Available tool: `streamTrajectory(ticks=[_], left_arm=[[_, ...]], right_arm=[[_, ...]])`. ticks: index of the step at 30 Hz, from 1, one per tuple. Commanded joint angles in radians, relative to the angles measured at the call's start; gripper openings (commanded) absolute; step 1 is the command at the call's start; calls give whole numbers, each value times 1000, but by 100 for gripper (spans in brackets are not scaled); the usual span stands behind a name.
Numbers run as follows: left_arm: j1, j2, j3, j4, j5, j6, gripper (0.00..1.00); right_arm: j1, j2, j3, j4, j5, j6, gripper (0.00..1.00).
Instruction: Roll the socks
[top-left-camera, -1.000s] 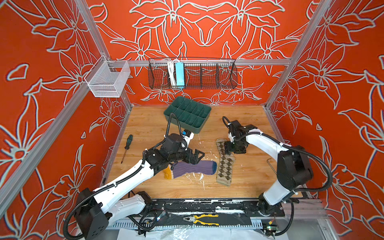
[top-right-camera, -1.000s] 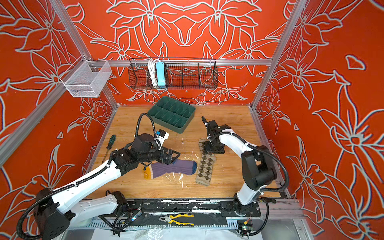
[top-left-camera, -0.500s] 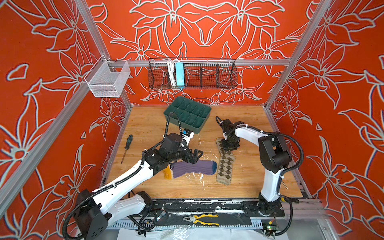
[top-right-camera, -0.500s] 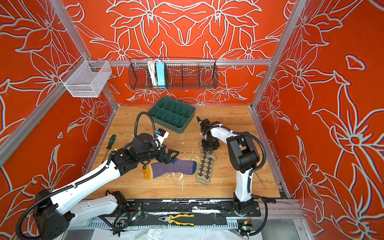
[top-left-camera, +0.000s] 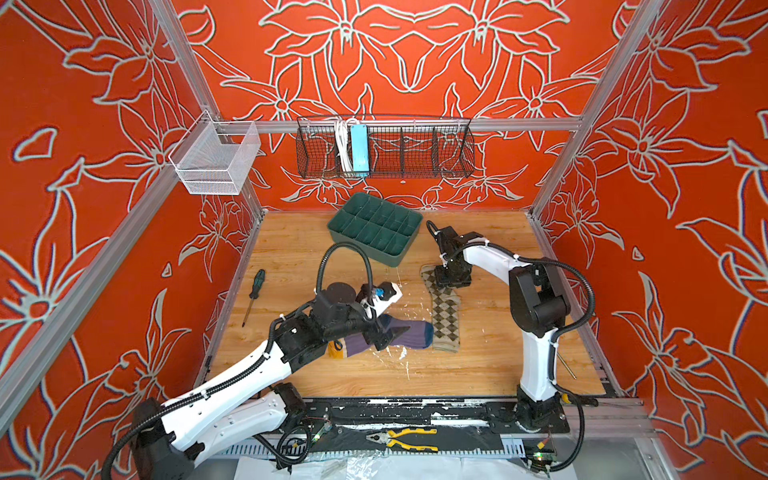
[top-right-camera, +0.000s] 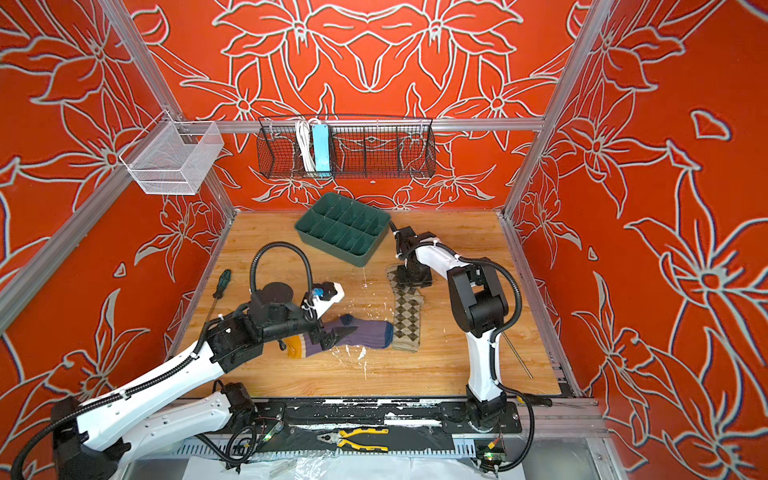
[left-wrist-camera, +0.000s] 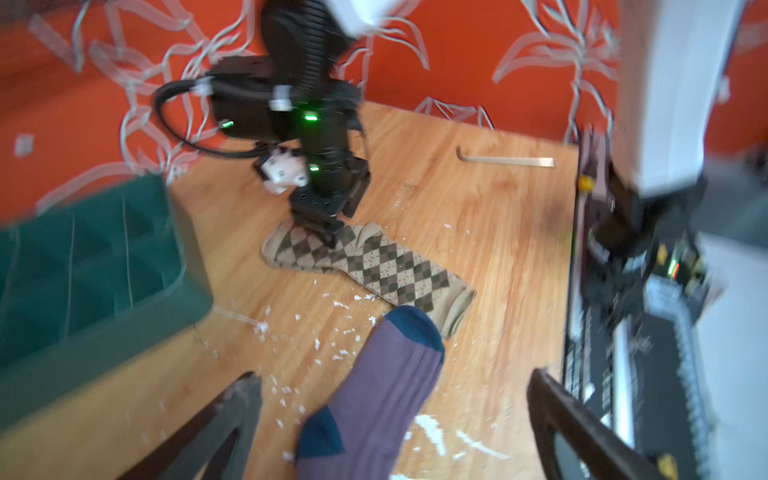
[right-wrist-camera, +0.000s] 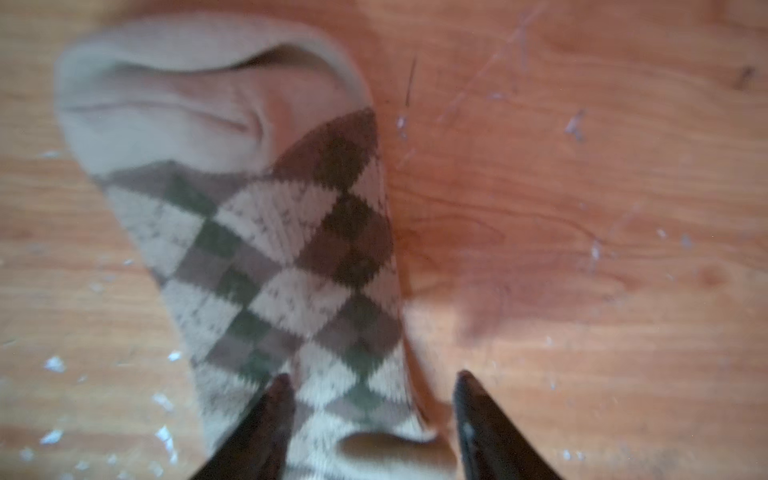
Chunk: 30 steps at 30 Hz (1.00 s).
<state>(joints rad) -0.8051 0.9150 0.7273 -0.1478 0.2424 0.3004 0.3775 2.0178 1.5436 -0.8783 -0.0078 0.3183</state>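
The purple sock (top-left-camera: 411, 336) (top-right-camera: 370, 332) lies flat at mid-table, mustard cuff to the left and teal toe touching the beige argyle sock (top-left-camera: 445, 320) (top-right-camera: 407, 318). My left gripper (top-left-camera: 392, 333) (left-wrist-camera: 392, 374) hovers open over the purple sock (left-wrist-camera: 382, 395), one finger either side, gripping nothing. The beige sock runs front to back. My right gripper (top-left-camera: 451, 283) (right-wrist-camera: 372, 376) stands on its far end, jaws apart, straddling one long edge of the beige sock (right-wrist-camera: 266, 232). The left wrist view also shows that gripper (left-wrist-camera: 322, 230) on the beige sock (left-wrist-camera: 386, 266).
A green compartment tray (top-left-camera: 374, 228) sits behind the socks. A screwdriver (top-left-camera: 253, 295) lies at the left edge, an Allen key (top-left-camera: 565, 365) at the right. A black wire basket (top-left-camera: 384, 145) and a white mesh basket (top-left-camera: 216, 162) hang on the walls. Pliers (top-left-camera: 401, 438) lie on the front rail.
The right arm's elbow swung inward, while its gripper stayed at the beige sock's far end. The left gripper moved down and toward the front, over the purple sock.
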Motion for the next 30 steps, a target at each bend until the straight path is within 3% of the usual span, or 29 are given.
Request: streamTrajectory(ticks=[1,8,14,23,30], left_arm=[[-84,45,-58,109,-72,311,97],[-245,304,-43,170,-220,472,93],[-363,555,50,222,-298,460,86],[-369,850,176,334,-361,402,74],[-367,947,211,323,-424,368,54]], right_arm=[[0,-191,0,-87,-3,-4,71],[-110,-611,-191,-107,-100,136,76],[-273,-898,-391,-93,-200,201,82],[-377,-922,-379,-176,-270,146,82],[-402,-924,-337,-213,-289,117,82]])
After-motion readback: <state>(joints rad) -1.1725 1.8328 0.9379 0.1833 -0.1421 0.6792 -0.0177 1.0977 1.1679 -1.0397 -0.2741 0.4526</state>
